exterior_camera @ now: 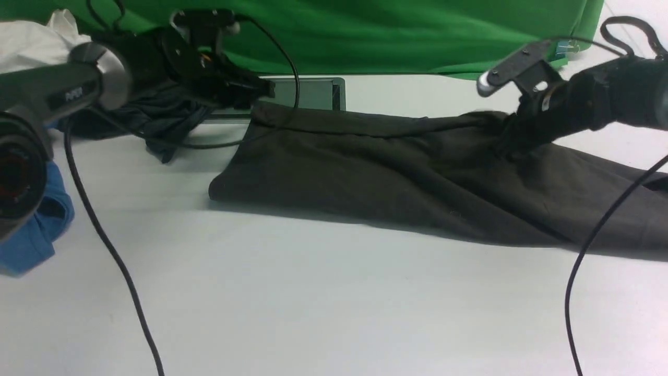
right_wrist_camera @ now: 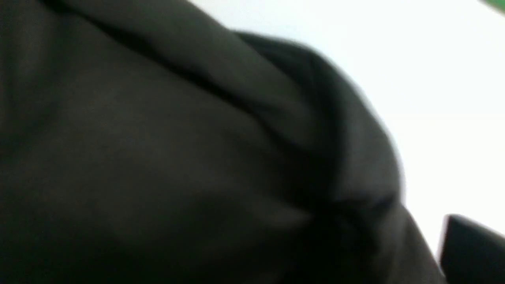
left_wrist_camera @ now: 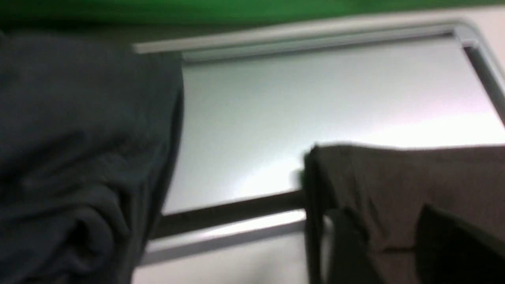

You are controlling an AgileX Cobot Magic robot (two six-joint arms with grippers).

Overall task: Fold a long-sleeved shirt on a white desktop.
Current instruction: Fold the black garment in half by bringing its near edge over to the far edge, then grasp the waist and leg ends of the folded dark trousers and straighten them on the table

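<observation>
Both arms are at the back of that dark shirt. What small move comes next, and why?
Probably, let go of the cloth and lift both grippers away. The left gripper and right gripper both sit at the far edge of the long-sleeved shirt, cloth puckers up at the right one, and it lies spread on the white desktop.

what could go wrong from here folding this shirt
1. The left gripper sits at the long-sleeved shirt's far corner, close to the dark teal-grey garment; it might catch that too.
2. The right arm's black cable hangs in front of the shirt's right end and could snag the cloth during a fold.
3. The right gripper is buried in bunched fabric, grip unseen; the cloth may slip.
</observation>
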